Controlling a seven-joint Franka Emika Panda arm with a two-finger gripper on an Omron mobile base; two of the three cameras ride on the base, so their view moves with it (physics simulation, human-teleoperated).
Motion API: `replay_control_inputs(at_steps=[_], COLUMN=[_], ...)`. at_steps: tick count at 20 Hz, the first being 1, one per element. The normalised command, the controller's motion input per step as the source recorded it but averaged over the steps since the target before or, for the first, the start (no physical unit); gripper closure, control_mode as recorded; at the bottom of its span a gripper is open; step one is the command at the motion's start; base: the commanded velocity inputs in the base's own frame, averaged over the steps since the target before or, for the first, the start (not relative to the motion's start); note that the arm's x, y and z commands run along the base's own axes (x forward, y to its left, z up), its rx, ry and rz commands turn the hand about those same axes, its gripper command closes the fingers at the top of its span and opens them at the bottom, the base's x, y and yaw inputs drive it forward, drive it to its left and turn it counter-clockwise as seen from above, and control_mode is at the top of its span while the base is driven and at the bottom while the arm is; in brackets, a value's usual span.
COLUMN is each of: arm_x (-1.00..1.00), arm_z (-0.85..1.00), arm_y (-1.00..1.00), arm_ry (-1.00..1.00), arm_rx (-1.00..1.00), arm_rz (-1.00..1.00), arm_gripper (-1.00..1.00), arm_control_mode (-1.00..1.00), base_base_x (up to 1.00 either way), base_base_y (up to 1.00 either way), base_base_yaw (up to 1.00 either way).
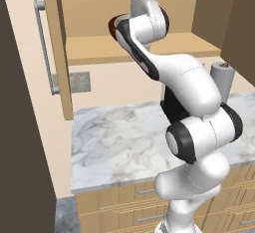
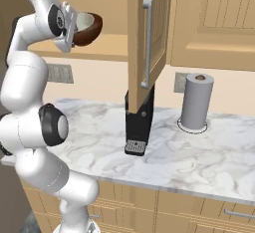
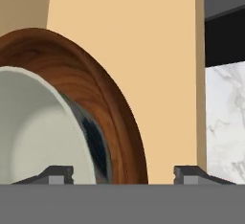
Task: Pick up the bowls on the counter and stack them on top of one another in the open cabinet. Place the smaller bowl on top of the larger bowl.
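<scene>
The arm is reaching up into the open cabinet (image 1: 149,48), with the end effector (image 3: 123,173) sitting at the level of the cabinet's lower shelf (image 2: 112,48). In the hand view its two dark fingertips (image 3: 57,174) are standing well apart near the bottom edge, so the jaws are spread wide and are gripping nothing. The smaller bowl (image 3: 33,127), pale with a whitish interior, is nesting inside the larger bowl (image 3: 103,103), whose dark reddish-brown rim is curving around it on the outside. In the right base view the same pair is showing just beside the hand: the brown bowl (image 2: 92,30) is resting on the shelf with the pale bowl's (image 2: 83,22) whitish interior showing above its rim. In the left base view the brown bowl (image 1: 112,27) is peeking out as a dark sliver behind the wrist. The cabinet door (image 2: 147,43), with its long grey bar handle, is hanging open over the surface (image 2: 199,152). On that marble surface a grey paper towel roll (image 2: 196,101) is standing upright toward the right, and a dark block-shaped appliance (image 2: 138,122) is sitting below the open door. Light wood drawers (image 1: 129,204) with metal handles are lining the front beneath the marble.
</scene>
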Motion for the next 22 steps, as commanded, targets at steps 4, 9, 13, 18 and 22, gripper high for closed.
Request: replay_control_inputs(at_steps=[4,9,13,18,22], arm_x=[0.12,0.07,0.02,0.00,-0.19], arm_z=[0.07,0.13,0.09,0.09,0.04], arm_y=[0.00,0.00,0.00,0.00,0.00], arm_ry=[-0.07,-0.10,-0.10,-0.09,-0.09], arm_rx=[-0.01,0.00,0.00,0.00,0.00], arm_rz=[0.00,0.00,0.00,0.00,0.00], arm_gripper=[-1.00,-1.00,-1.00,-1.00,-1.00], arm_control_mode=[-1.00,-1.00,-1.00,-1.00,-1.00], base_base_x=[0.00,0.00,0.00,0.00,0.00], base_base_y=[0.00,0.00,0.00,0.00,0.00], base_base_yaw=[0.00,0.00,0.00,0.00,0.00])
